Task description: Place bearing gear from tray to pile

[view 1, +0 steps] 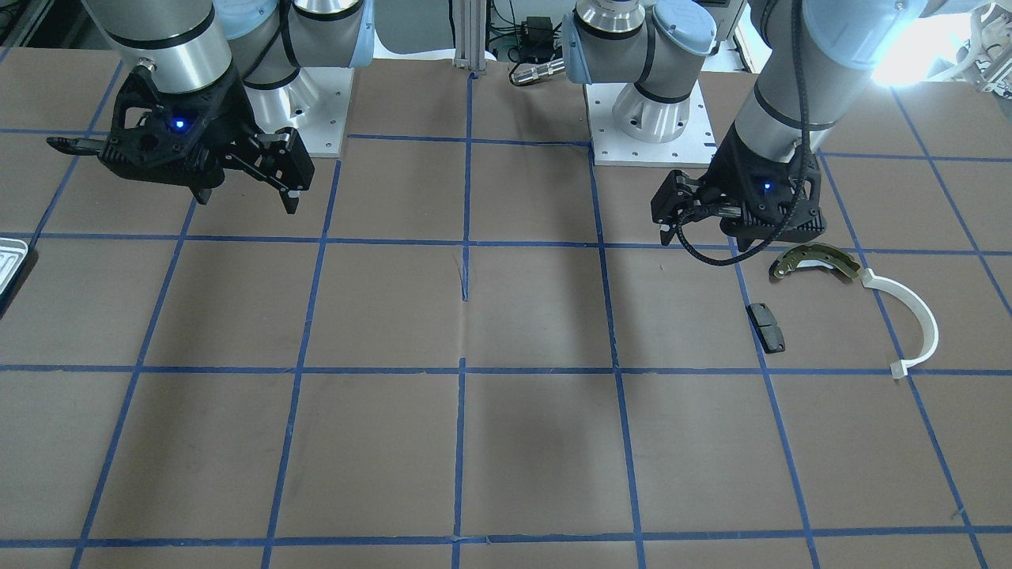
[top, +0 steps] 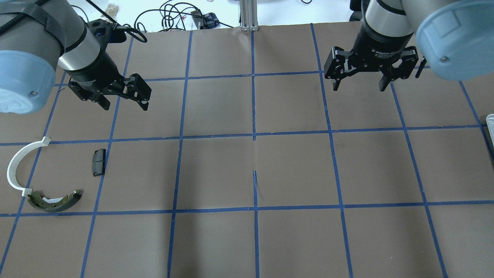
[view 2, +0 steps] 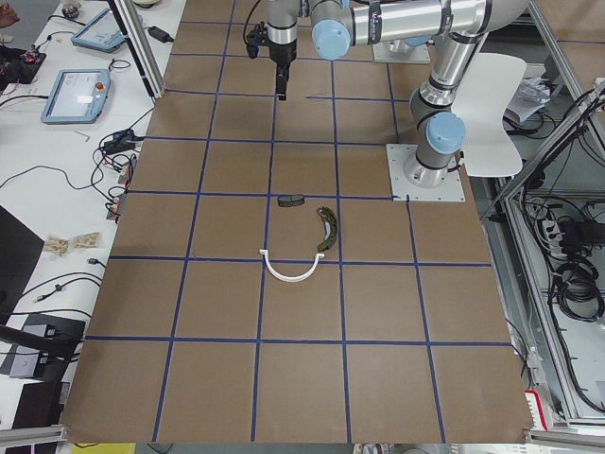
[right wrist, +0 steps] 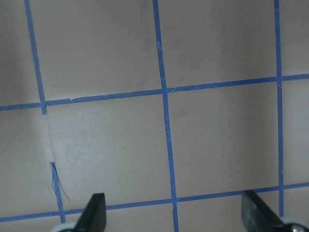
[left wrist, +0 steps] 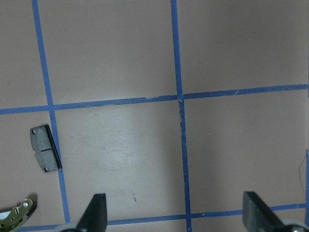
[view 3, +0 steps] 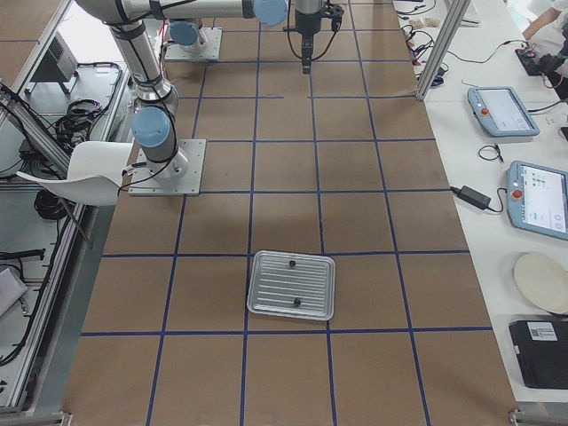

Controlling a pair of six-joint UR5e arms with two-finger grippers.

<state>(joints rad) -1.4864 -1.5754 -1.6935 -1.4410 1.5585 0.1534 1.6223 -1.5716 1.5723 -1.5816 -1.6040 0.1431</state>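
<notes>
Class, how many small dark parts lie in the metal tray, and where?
2. One dark part sits near the tray's far rim; the other dark part sits near its near rim. Nothing appears hidden.

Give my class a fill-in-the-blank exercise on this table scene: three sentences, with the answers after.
The tray holds ___ small dark parts.
The left pincer and the right pincer are both ___.
The pile has ___ parts.
Missing words: two; open; three.
</notes>
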